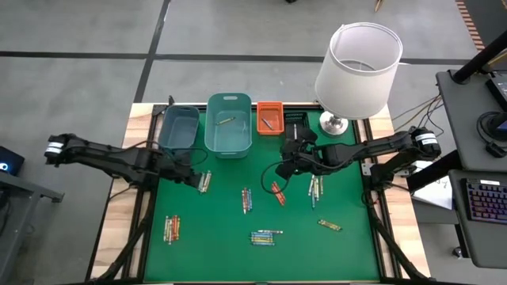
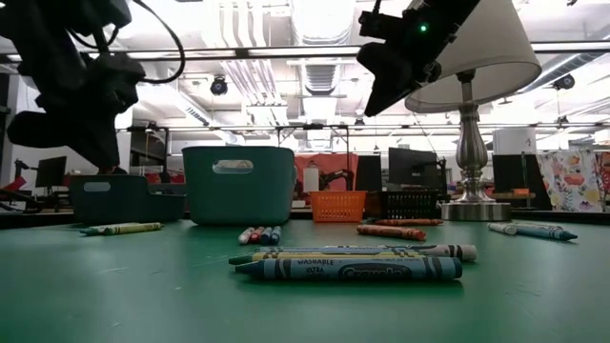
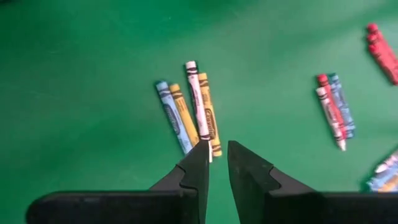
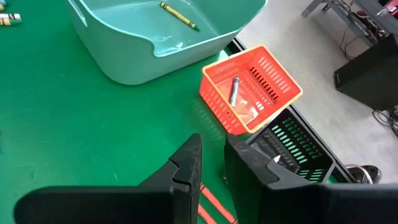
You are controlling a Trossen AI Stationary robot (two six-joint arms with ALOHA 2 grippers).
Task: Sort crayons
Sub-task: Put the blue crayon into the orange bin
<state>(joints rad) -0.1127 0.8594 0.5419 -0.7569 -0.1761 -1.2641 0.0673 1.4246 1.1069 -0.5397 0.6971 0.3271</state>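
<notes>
The left gripper (image 3: 217,152) hangs over a small cluster of four crayons (image 3: 189,109) on the green mat (image 3: 74,74), its fingers drawn to a narrow slot with nothing between them; the tip of the white crayon (image 3: 198,102) lies just ahead of the slot, and a red, white and blue group (image 3: 334,109) lies well off to one side.

The right gripper (image 4: 211,158) is raised above the mat, its fingers likewise nearly together and, as far as its wrist view shows, gripping nothing; two orange-red crayons lie side by side on the mat under its fingers; ahead of it stand the orange basket (image 4: 252,90), with a grey-white stick inside, the teal bin (image 4: 124,53) holding one yellow-green crayon (image 4: 180,15), and a black basket (image 4: 289,143) beside the orange one.

Other crayons lie scattered in small groups over the mat in the high view.

The risks, as a judgement: the four crayons beneath the left gripper touch one another, so a descent with so narrow a slot could push the white one aside or pinch two at once; the round sticks could roll; the right gripper, so close to the orange basket, could nudge it.
</notes>
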